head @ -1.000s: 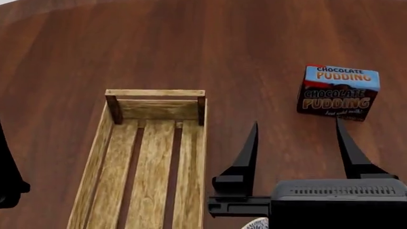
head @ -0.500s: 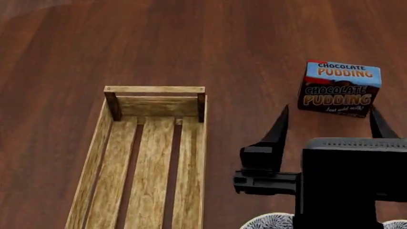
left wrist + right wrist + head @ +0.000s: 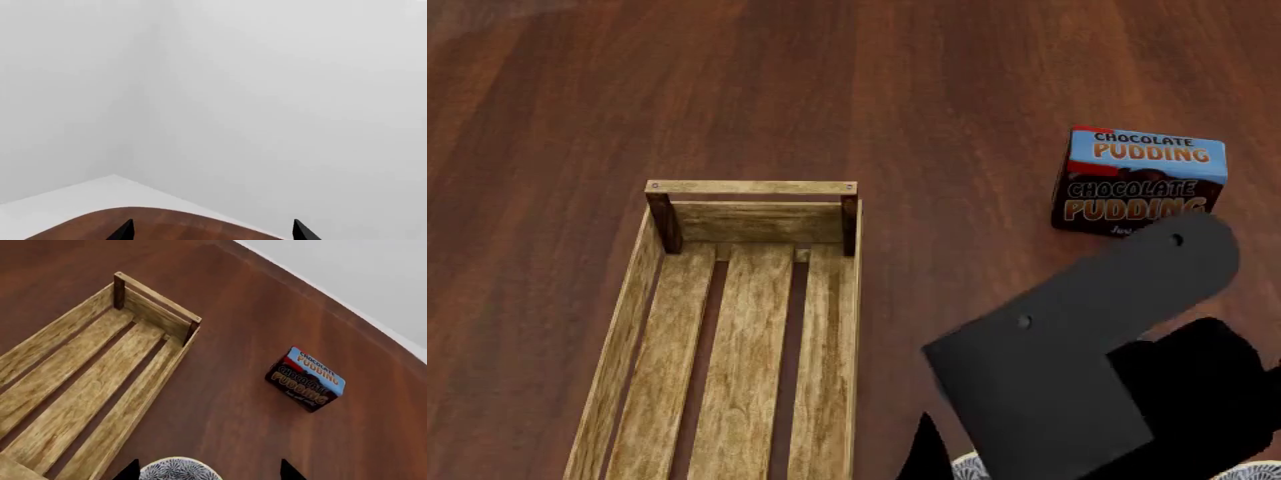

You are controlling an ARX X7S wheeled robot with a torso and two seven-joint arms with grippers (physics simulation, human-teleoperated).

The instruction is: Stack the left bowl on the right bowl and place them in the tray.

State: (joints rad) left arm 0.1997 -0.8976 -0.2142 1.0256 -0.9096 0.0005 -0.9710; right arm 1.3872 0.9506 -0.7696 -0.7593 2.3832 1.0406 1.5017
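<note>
I see the tray [image 3: 741,330] lying on the brown wood table [image 3: 868,90], at the left of my head view, with nothing in it. One bowl [image 3: 175,470] with a dark speckled pattern peeks in at the edge of my right wrist view, just beside the tray's long side, and my right gripper [image 3: 208,471] hangs over it with its two dark finger tips spread wide on either side, holding nothing. In the head view the right arm [image 3: 1094,350] covers most of that bowl. My left gripper [image 3: 210,231] shows only two tips far apart, gripping nothing, pointing at a plain white wall [image 3: 267,100] past the table's rounded edge. A chocolate pudding box [image 3: 1141,185] stands well apart from the tray, to its right.
</note>
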